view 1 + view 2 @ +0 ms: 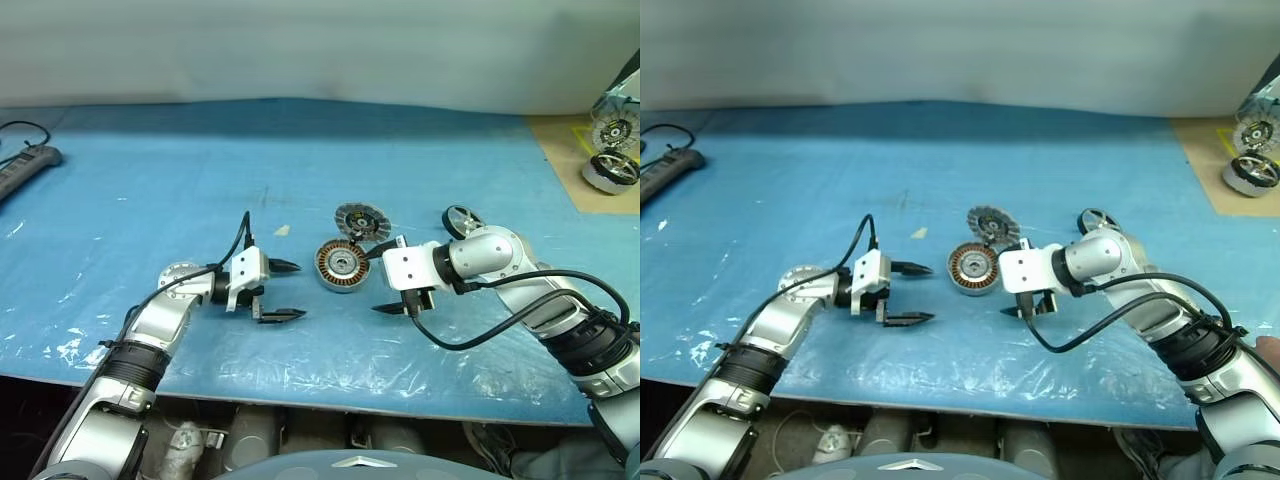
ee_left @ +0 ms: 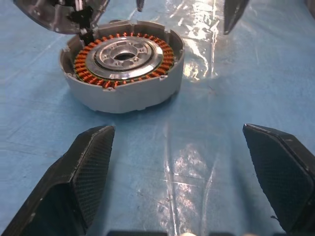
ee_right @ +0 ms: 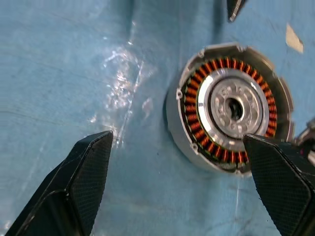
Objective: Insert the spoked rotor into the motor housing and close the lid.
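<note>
Housing [image 1: 341, 264] sits flat on the blue table [image 1: 150, 180], near the middle of our reach, its open face up. We see a ring of copper windings around a silver hub, and nothing is seated inside it yet.

Just behind the housing lies a round finned disc [image 1: 361, 221], which we take to be the lid. Off to our right, past the wrist, the rotor [image 1: 462, 219] rests on the table, with a black rim and shiny spokes, partly hidden by our right arm.

Our left gripper [image 1: 283, 291] hovers just left of the housing, fingers spread wide and empty, pointing toward it. Our right gripper [image 1: 388, 281] hangs just right of the housing, tilted downward, also spread wide and holding nothing. In the right wrist view one finger [image 3: 283, 182] overlaps the housing's edge, but we cannot tell whether it touches.

Far right, on a tan board [image 1: 560, 160], stand two more wheel-like parts [image 1: 612, 150], well apart from our work.

Risks, as we judge them: the right gripper is close enough to nudge the housing and slide it on the slick plastic-covered table. The rotor lies behind the right arm, so reaching back could knock it. Seating it tilted could jam it on the windings.
</note>
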`<action>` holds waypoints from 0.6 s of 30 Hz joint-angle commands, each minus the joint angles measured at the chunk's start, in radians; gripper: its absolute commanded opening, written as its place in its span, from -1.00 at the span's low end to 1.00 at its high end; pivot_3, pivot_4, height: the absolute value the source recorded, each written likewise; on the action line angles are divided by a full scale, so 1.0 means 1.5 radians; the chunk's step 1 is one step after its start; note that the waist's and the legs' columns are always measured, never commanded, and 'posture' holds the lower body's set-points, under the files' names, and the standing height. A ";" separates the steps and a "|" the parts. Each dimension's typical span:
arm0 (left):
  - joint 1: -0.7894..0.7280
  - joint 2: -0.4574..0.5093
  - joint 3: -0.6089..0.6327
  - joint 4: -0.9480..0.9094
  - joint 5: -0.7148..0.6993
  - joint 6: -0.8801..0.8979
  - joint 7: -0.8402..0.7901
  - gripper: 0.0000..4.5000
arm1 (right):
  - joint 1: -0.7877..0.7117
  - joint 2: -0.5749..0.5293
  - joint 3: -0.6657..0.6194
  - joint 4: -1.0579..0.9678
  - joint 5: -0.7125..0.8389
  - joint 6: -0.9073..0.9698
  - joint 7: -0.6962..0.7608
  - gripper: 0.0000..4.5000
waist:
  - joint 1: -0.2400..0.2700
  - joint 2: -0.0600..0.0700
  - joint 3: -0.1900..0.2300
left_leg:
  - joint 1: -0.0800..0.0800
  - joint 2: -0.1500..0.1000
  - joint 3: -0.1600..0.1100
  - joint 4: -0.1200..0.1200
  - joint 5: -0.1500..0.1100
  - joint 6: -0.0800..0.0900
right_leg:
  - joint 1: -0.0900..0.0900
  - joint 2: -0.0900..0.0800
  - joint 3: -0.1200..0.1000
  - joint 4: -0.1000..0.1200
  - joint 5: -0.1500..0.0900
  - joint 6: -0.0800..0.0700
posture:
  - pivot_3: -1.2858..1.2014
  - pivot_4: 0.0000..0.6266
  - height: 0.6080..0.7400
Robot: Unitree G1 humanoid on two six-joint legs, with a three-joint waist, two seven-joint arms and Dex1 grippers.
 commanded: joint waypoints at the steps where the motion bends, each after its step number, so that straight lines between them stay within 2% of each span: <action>1: -0.019 0.004 0.010 -0.005 -0.001 -0.019 0.008 0.99 | -0.037 0.022 0.007 0.015 -0.015 -0.023 0.015 1.00 | -0.001 0.000 0.000 | 0.000 0.000 0.000 0.000 0.000 0.000 | 0.000 0.000 0.000 0.000 0.000 0.000 | 0.03 -0.52 1.00; 8: -0.036 0.002 0.000 0.011 0.006 -0.036 0.002 0.99 | -0.078 0.075 0.046 0.167 -0.094 -0.137 -0.002 1.00 | -0.003 0.000 0.000 | 0.000 0.000 0.000 0.000 0.001 -0.001 | -0.001 0.000 0.000 0.001 0.000 0.000 | 0.03 -0.52 1.00; 14: -0.025 0.007 0.012 -0.003 -0.010 -0.018 0.002 0.99 | -0.091 0.092 0.050 0.215 -0.132 -0.199 -0.012 1.00 | -0.003 0.000 0.000 | -0.001 0.000 0.001 0.000 0.001 -0.001 | -0.002 0.000 0.000 0.002 0.000 0.000 | 0.03 -0.52 1.00; 18: 0.000 0.017 0.020 -0.005 -0.008 -0.034 0.006 0.99 | -0.103 0.105 0.051 0.202 -0.138 -0.209 0.005 1.00 | -0.004 0.000 0.000 | 0.000 0.000 0.001 0.001 0.001 0.000 | -0.002 0.000 0.000 0.003 0.000 0.000 | 0.03 -0.52 1.00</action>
